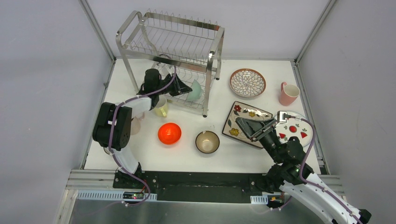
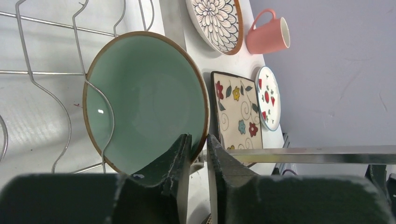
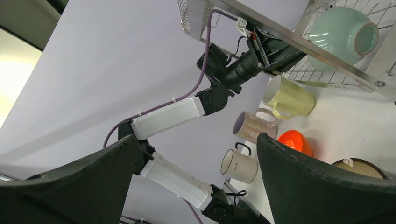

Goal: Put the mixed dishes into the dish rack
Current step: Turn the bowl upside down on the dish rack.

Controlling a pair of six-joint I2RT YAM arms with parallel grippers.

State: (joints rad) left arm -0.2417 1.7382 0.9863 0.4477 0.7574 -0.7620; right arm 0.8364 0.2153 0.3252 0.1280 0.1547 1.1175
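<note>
The steel dish rack (image 1: 170,37) stands at the back left. My left gripper (image 1: 186,89) reaches into its lower tier. Its jaws straddle the rim of the mint bowl (image 1: 196,90), which stands on edge among the wires; in the left wrist view the left gripper (image 2: 198,138) has one finger inside the mint bowl (image 2: 149,98) and one outside. My right gripper (image 1: 254,122) hovers wide open and empty over the square floral plate (image 1: 235,119). The white red-marked plate (image 1: 295,129), petal-pattern plate (image 1: 247,82), pink mug (image 1: 288,93), orange bowl (image 1: 169,133), tan bowl (image 1: 207,142) and yellow-green mug (image 1: 162,108) lie on the table.
In the right wrist view a white mug (image 3: 238,165) and a pale mug (image 3: 252,125) lie by the left arm, near the table's left edge. The rack's front post (image 1: 205,100) stands between the bowl and the plates. Grey walls enclose the table.
</note>
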